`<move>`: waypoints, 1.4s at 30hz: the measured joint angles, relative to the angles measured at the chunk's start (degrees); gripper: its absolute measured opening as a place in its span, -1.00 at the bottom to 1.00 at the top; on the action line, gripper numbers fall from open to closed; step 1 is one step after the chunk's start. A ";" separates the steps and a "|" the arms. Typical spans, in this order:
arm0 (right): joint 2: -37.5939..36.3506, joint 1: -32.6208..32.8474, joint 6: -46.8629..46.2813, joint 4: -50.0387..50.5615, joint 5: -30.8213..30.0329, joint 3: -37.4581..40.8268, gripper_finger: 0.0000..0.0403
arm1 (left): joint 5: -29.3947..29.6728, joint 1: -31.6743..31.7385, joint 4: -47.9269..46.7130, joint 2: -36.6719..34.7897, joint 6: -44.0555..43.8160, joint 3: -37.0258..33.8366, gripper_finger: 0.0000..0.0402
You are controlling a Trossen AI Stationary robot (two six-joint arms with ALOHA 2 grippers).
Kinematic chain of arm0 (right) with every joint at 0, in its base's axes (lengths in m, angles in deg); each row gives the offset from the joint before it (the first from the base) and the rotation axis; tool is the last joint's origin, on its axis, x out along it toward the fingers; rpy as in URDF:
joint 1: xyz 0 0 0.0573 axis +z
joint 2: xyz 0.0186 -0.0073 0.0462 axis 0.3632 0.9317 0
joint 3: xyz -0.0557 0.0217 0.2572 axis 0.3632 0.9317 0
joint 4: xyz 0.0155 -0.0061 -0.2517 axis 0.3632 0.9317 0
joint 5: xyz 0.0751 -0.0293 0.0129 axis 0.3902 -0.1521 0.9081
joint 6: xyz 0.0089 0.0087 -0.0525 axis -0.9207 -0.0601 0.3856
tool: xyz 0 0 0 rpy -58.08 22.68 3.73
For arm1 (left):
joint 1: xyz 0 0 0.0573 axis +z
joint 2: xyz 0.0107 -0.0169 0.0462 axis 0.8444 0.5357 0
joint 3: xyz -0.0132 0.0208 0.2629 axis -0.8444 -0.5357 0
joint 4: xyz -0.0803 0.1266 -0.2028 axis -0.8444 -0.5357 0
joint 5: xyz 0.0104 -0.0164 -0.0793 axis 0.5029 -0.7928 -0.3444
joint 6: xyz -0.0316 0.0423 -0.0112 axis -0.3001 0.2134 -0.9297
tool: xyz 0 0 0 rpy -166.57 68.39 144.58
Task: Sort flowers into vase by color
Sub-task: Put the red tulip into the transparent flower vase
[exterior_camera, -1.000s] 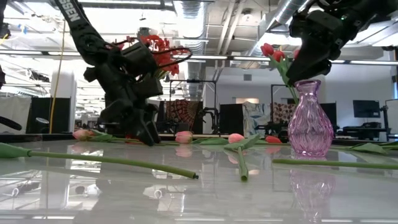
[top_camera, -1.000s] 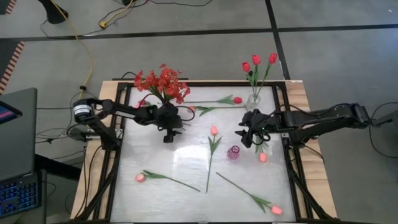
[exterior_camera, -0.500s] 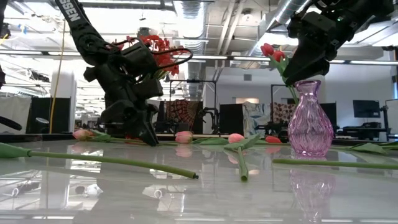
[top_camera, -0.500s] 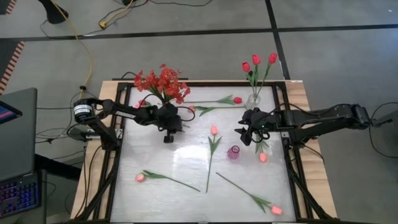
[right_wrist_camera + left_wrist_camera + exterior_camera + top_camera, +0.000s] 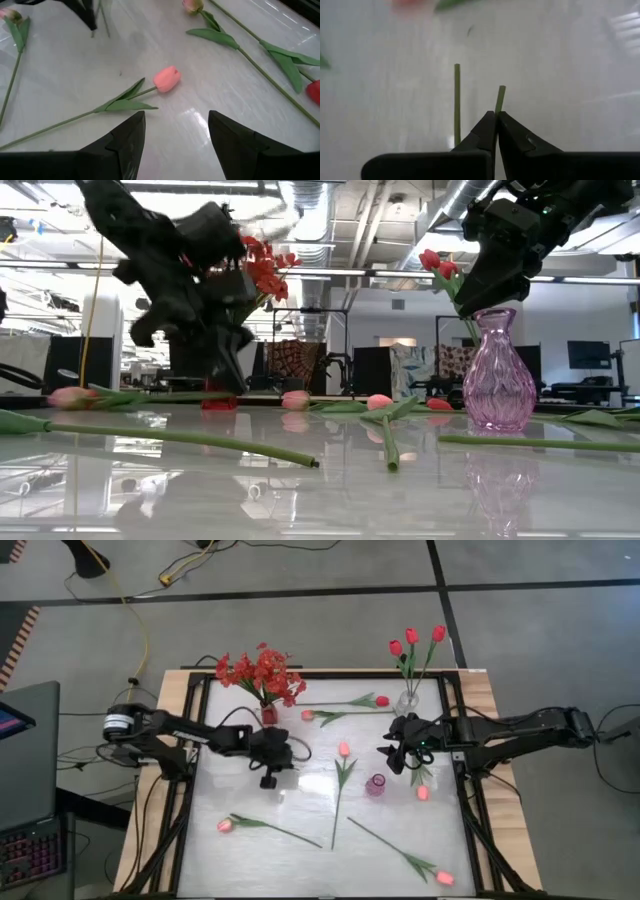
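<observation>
Since a second ago, the left gripper (image 5: 268,778) has slid toward six o'clock, fingers pinched on a green stem (image 5: 499,100). It should lift slowly, keeping the stem steady. The right gripper (image 5: 398,762) hovers spread above the pink vase (image 5: 375,786); red tulips (image 5: 410,638) stand at twelve.

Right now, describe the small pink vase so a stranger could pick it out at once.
Start at the white table seen from above and look right of centre, just below the right tool. The pink vase stands there upright and empty: purple-pink ribbed glass, unlike the clear vase of red tulips at the far edge.
</observation>
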 joint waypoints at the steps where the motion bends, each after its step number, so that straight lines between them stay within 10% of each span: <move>1: 0.00 -0.08 0.06 -0.12 0.00 0.00 0.21 | 2.44 -1.70 -0.18 -1.28 0.02 0.00 -1.00; 13: -0.02 -1.14 0.50 -2.43 0.04 0.00 0.21 | 37.18 -12.65 6.85 -15.28 6.07 -1.20 -1.00; 26: -0.02 -1.08 0.66 -2.71 0.03 0.00 0.21 | 29.07 -13.60 41.20 -20.97 13.80 -6.80 -1.00; 36: -0.02 -0.92 5.10 -11.05 0.70 0.00 0.21 | 23.05 -13.59 45.06 -26.12 11.39 -6.80 -1.00; 42: -0.02 -0.92 8.61 -22.17 10.84 0.00 0.21 | 18.09 -12.69 44.14 -29.10 1.68 -6.74 -1.00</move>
